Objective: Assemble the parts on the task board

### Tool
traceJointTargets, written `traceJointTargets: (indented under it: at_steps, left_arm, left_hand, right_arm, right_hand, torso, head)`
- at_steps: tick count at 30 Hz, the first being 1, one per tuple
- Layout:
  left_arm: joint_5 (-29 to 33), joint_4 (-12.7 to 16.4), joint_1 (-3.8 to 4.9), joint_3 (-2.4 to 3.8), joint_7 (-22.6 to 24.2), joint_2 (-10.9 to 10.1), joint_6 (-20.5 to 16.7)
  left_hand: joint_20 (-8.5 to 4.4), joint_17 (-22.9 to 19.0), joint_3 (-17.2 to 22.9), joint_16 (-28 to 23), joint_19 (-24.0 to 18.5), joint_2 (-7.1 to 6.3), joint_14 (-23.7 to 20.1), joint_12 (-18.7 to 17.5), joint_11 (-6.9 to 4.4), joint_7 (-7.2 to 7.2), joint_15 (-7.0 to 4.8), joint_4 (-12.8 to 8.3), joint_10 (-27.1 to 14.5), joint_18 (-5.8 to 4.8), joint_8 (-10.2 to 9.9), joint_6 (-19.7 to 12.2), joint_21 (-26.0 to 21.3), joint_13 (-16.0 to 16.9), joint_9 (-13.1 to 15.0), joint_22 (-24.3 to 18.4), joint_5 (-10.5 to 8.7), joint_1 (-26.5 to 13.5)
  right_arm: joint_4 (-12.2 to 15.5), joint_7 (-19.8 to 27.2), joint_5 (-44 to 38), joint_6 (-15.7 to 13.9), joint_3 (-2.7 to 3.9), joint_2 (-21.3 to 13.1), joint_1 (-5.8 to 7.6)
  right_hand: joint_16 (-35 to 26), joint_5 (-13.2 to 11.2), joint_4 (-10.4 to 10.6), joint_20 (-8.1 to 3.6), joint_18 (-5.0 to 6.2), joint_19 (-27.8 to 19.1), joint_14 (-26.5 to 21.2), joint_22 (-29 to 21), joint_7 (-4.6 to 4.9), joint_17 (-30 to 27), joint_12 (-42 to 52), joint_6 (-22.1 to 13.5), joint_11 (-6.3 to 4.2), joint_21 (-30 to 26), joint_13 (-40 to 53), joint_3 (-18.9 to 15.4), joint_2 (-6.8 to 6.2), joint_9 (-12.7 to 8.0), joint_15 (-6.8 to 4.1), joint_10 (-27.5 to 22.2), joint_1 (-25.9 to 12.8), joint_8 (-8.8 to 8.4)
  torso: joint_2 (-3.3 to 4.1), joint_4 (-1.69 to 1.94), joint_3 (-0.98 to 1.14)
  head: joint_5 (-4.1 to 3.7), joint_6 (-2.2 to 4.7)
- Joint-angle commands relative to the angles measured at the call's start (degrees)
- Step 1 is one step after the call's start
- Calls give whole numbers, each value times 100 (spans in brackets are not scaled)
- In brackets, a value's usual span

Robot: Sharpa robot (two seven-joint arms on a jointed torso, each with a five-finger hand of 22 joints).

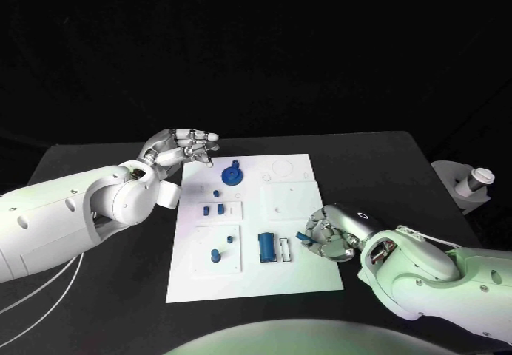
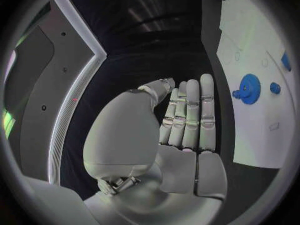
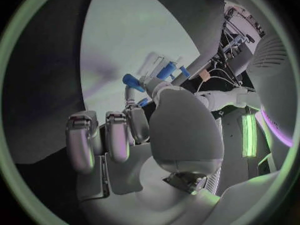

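My left robot hand (image 1: 181,148) hovers by the task board's (image 1: 304,275) far left corner, fingers straight, together, holding nothing. Blue parts: a gear (image 1: 231,176) at the far end, a block (image 1: 265,247) nearer. My right robot hand (image 1: 331,233) pinches a small blue part (image 1: 303,238) at the board's right edge on the desk (image 1: 384,159).

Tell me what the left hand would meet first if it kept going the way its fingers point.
Probably the blue gear-shaped part on the white task board; the left hand hovers at the board's far corner, though height is unclear.
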Motion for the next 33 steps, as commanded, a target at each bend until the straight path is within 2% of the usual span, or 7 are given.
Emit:
traceJointTargets:
  at_steps: [1, 3, 7, 11, 12, 13, 33]
  left_arm:
    - [-14, 22, 2, 4, 34, 10, 63]
    - [-14, 24, 2, 4, 34, 14, 64]
    - [-14, 37, 2, 4, 28, 14, 86]
    - [-14, 47, 2, 4, 15, 12, 110]
    - [-14, 49, 2, 4, 14, 12, 114]
    - [-14, 51, 2, 4, 13, 12, 117]
    - [-14, 58, 2, 4, 8, 1, 133]
  left_hand:
    - [3, -5, 0, -17, -56, 67, -9, 32, -6, 16, 40, -7, -54, 22, -33, -18, 17, 8, -10, 8, 39, -5]
    - [3, -5, 0, -17, -56, 67, -9, 32, -6, 16, 40, -7, -54, 22, -33, -18, 17, 8, -10, 8, 39, -5]
    - [3, -7, 3, -16, -57, 64, -10, 39, -7, 15, 38, -16, -56, 23, -33, -18, 20, 9, -11, 12, 39, 4]
    - [-1, -11, 8, -18, -58, 53, -15, 46, -8, 14, 35, -41, -59, 25, -33, -17, 28, 9, -13, 21, 40, 28]
    - [-1, -11, 8, -18, -58, 53, -15, 46, -8, 14, 35, -41, -59, 25, -33, -17, 28, 9, -13, 21, 40, 28]
    - [-1, -11, 8, -18, -58, 53, -15, 46, -8, 14, 35, -41, -59, 25, -33, -17, 28, 9, -13, 21, 40, 28]
    - [-2, -14, 13, -18, -59, 55, -17, 51, -8, 14, 33, -50, -61, 26, -33, -16, 33, 9, -14, 26, 44, 39]
  right_arm:
    - [-29, 126, 532, -131, -1, 104, 10]
    - [-65, 130, 673, -79, -2, 170, 11]
    - [-161, 134, 999, 118, -3, 351, -4]
    - [-246, 96, 1147, 206, -5, 498, -52]
    - [-261, 81, 1158, 209, -6, 527, -67]
    - [-280, 62, 1167, 205, -6, 559, -83]
    - [-370, -70, 1125, 156, -5, 746, -140]
  right_hand:
    - [32, 34, -491, -36, -40, 601, 471, 1509, -28, 873, 21, -27, 5, 26, 522, 559, 4, 23, -28, 29, -116, 32]
    - [33, 34, -464, -37, -40, 601, 472, 1509, -30, 875, 28, -26, 4, 26, 528, 571, 6, 31, -28, 33, -192, 35]
    - [33, 1, -376, -38, -40, 601, 472, 1509, -33, 878, 27, -16, 3, 26, 531, 569, -7, 41, -28, 33, -389, 37]
    - [42, -8, -310, -42, -40, 601, 477, 1509, -46, 898, 53, 21, -7, 26, 549, 565, -14, 54, -35, 47, -538, 53]
    - [47, 65, -271, -44, -40, 601, 480, 1509, -52, 910, 58, 37, -11, 26, 553, 551, -20, 58, -36, 52, -610, 60]
    - [47, 387, -177, -42, -40, 601, 479, 1509, -60, 909, 59, 63, -20, 26, 554, 493, -38, 68, -40, 57, -764, 72]
    - [83, 211, 70, -81, -40, 601, 497, 1509, -116, 996, 227, 226, -63, 26, 662, 263, 21, 120, -81, 138, -1136, 172]
  torso:
    - [0, -3, -7]
    - [-2, -6, -10]
    - [4, 2, 2]
    - [3, -4, 1]
    - [3, -5, 0]
    - [4, -5, 0]
    - [1, -4, 1]
  head:
    - [9, -14]
    - [15, -13]
    - [18, -24]
    - [23, -12]
    - [24, -11]
    - [29, -12]
    - [38, -22]
